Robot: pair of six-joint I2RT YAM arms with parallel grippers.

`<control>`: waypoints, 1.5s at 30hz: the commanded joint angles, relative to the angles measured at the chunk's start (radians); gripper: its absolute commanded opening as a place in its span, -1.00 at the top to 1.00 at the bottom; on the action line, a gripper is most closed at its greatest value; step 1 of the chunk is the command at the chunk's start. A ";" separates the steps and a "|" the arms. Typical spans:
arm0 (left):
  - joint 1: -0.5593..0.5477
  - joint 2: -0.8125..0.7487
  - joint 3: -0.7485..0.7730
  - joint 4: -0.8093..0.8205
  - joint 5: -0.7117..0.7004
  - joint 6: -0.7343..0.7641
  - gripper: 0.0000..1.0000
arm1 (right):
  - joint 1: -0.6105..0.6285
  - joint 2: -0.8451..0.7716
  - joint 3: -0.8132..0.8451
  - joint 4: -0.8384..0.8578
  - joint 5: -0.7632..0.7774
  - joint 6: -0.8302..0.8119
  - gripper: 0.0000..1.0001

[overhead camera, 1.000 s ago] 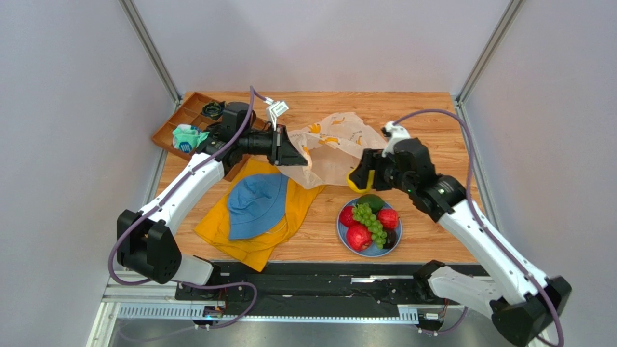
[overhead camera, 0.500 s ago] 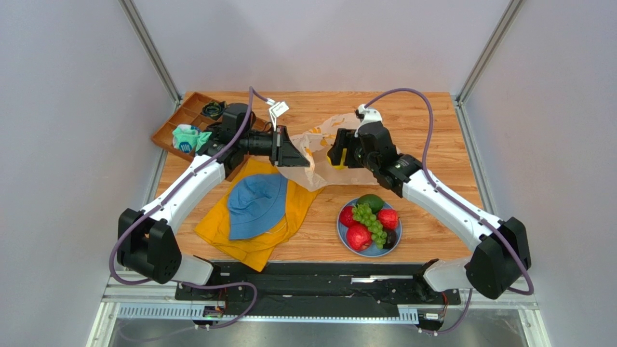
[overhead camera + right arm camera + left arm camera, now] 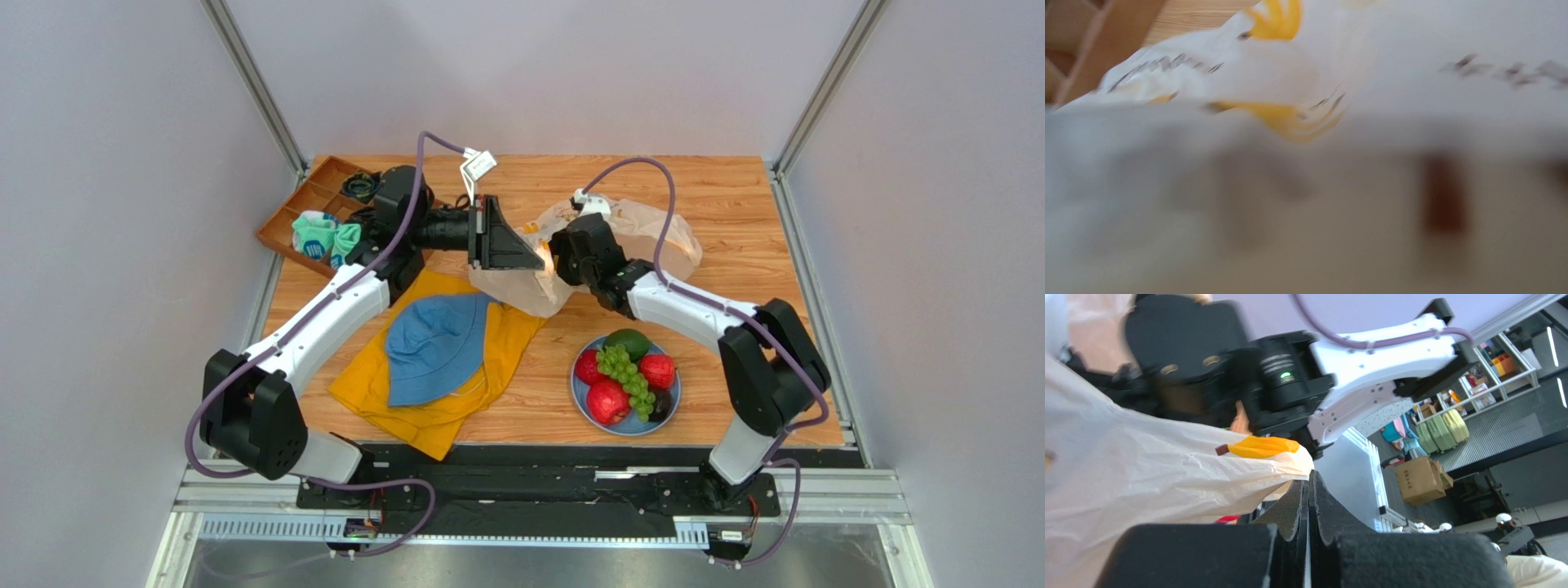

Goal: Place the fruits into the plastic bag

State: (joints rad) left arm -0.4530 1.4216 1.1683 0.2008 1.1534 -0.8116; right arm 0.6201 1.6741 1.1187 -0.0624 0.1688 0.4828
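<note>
- Two pincers of mine meet at the plastic bag [image 3: 656,239], which lies crumpled at the far middle of the table [image 3: 736,196].
- My left pincer [image 3: 1310,478] is clenched. Its fingers [image 3: 1289,516] press flat together, with a fold of the bag's left rim nipped between the tips and held up off the wood.
- My right pincer [image 3: 559,254] is pushed in at the bag's mouth, just right of the left one.
- The bag's film covers the right pincer's fingers, and its own camera gives only blurred cream plastic with printed bananas. The pincer is spread, but I cannot tell whether it carries anything.
- Several fruits sit on the blue plate [image 3: 626,430], on the near side of the bag and apart from it.
- These are a green oval fruit [image 3: 629,342] at the far rim, a grape bunch [image 3: 628,374] across the middle, three red fruits [image 3: 607,401] around the grapes, and a dark fruit [image 3: 662,407] at the near right.
- To the near left lies a yellow cloth [image 3: 429,410] with a blue hat [image 3: 432,349] on it.
</note>
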 commanded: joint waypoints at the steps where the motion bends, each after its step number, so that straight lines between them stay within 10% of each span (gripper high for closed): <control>1: -0.009 -0.053 0.031 0.333 0.052 -0.258 1.00 | -0.055 0.067 0.076 -0.012 0.115 0.000 0.21; 11: 0.040 -0.078 -0.001 0.371 0.016 -0.279 1.00 | -0.178 0.096 0.148 -0.223 0.216 -0.094 0.17; 18: 0.057 0.011 -0.021 0.092 -0.018 -0.060 1.00 | -0.181 0.110 0.205 -0.344 0.213 -0.147 0.08; 27: 0.094 0.034 -0.022 -0.098 -0.046 0.078 1.00 | -0.189 0.093 0.259 -0.422 0.172 -0.191 -0.72; 45: 0.094 0.042 -0.022 -0.124 -0.054 0.094 1.00 | -0.184 -0.017 0.184 -0.281 -0.102 -0.234 -0.71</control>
State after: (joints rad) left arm -0.3634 1.4693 1.1385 0.0765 1.1019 -0.7502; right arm 0.4351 1.7634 1.3334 -0.4587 0.2184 0.2916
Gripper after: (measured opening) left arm 0.007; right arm 0.866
